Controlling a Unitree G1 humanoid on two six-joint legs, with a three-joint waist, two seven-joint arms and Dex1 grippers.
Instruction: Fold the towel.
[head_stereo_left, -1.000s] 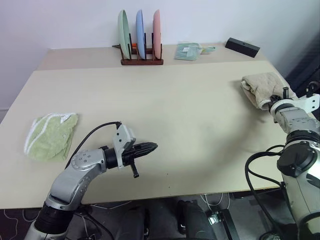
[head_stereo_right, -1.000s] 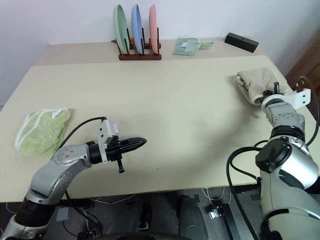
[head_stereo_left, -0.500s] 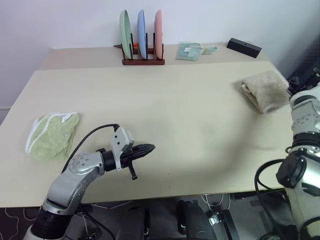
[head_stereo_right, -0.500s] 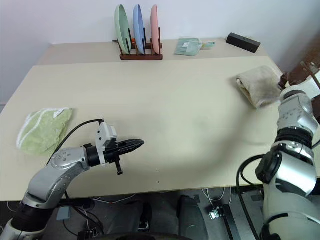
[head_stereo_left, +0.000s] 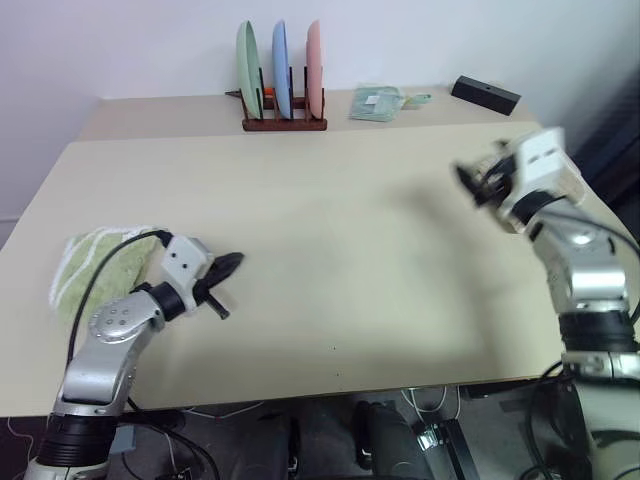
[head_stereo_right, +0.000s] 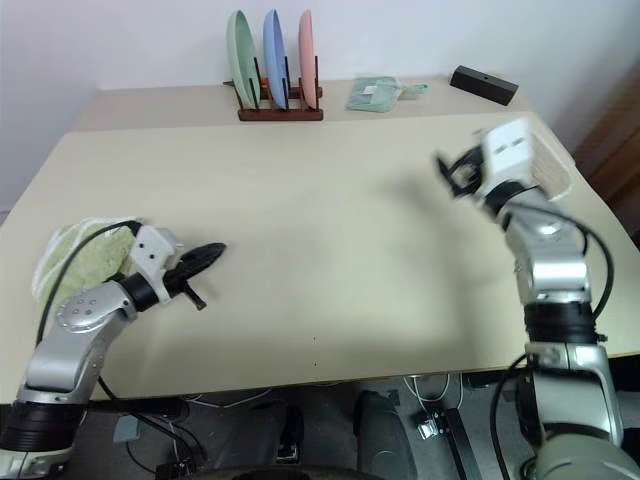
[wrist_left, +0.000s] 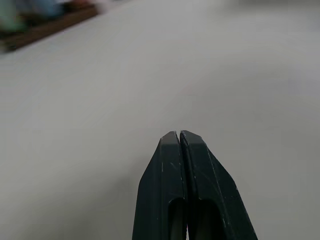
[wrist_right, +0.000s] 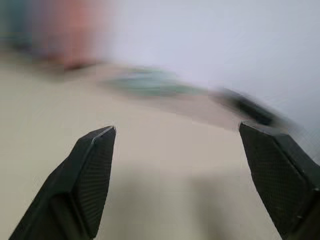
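Note:
The beige towel (head_stereo_right: 563, 172) lies bunched near the table's right edge, mostly hidden behind my right hand. My right gripper (head_stereo_left: 470, 182) hovers above the table just left of the towel, pointing left and toward the far side. Its fingers (wrist_right: 95, 165) stand wide open with nothing between them. My left gripper (head_stereo_left: 226, 266) is low over the table at the front left, fingers (wrist_left: 179, 150) pressed shut and empty, right beside a green towel.
The light green towel (head_stereo_left: 88, 272) lies crumpled at the left edge, under my left forearm. A wooden rack with three plates (head_stereo_left: 283, 75), a small pale teal plastic packet and a black box (head_stereo_left: 485, 93) sit along the far side.
My right arm swung in from the table's right edge and up in front of the beige towel, rolling and opening its gripper. My left gripper, still shut, moved left toward the green towel.

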